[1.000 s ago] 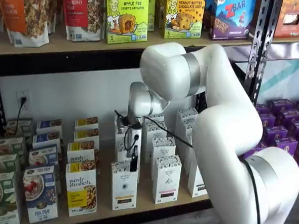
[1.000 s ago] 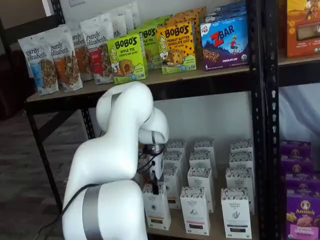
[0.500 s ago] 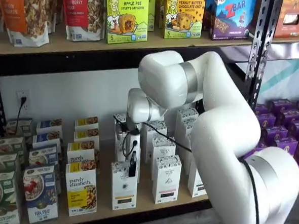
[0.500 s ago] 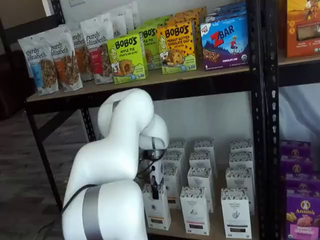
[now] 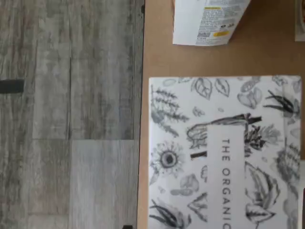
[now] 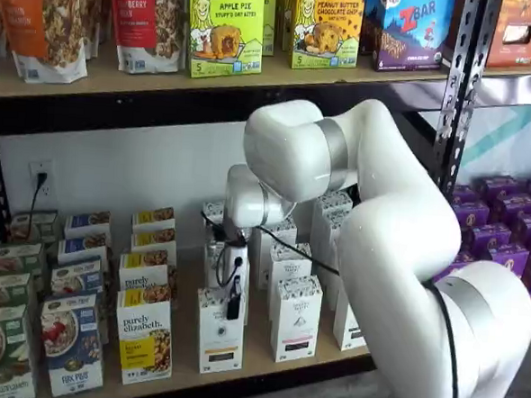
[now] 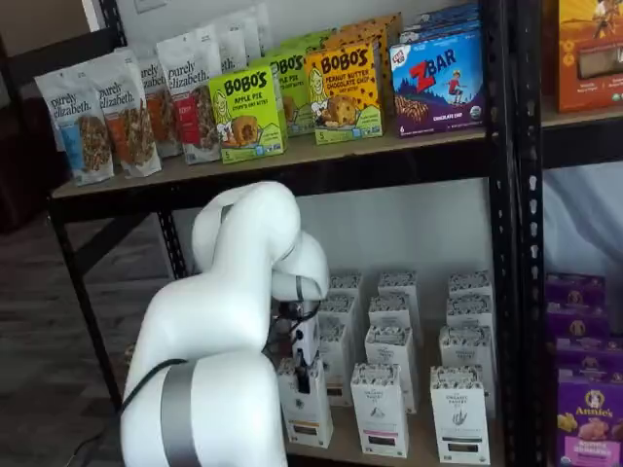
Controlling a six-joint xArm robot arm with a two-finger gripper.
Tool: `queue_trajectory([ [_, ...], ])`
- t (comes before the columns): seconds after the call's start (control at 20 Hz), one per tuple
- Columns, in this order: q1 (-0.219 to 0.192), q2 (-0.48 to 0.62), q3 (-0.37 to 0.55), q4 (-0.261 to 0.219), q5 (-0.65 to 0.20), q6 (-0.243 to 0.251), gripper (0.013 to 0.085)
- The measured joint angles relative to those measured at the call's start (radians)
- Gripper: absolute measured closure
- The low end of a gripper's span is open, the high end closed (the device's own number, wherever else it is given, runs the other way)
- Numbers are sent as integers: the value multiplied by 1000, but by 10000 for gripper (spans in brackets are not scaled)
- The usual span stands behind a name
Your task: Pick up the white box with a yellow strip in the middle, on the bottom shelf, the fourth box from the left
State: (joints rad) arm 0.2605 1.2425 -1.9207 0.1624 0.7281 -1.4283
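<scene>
- One white box (image 6: pixel 219 331) stands at the front of the bottom shelf (image 6: pixel 256 356), low and centre-left in both shelf views, yellow strip low on its face.
- The gripper (image 6: pixel 234 307) hangs directly over that carton's top; in the wrist view its leafy printed lid (image 5: pixel 224 152) fills the lower right.
- Fingers appear side-on as one dark bar; they stand spread wide, holding nothing.
- Approach looks nearly done; lowering, closing and lifting remain.

Bottom shelf (image 6: pixel 264 366): cereal boxes (image 6: pixel 72 342), seemingly white cartons (image 6: pixel 296 316).
</scene>
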Motion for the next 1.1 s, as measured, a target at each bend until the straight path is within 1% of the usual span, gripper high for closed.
queue_trajectory([
  [0.15,3,7,-4,-9,-8,9,130],
  [0.25,3,11,-8,-4,-4,5,130],
  [0.35,3,12,-6,11,-7,-7,210],
  [0.4,3,12,-5,14,-8,-9,210],
  [0.5,4,12,-3,11,-11,-6,290],
  [0.6,5,11,1,7,-14,-2,290],
  [0.7,7,9,8,-9,-25,12,290],
  [1.05,8,4,15,0,-22,5,290],
  [1.1,8,4,15,5,-18,2,330],
])
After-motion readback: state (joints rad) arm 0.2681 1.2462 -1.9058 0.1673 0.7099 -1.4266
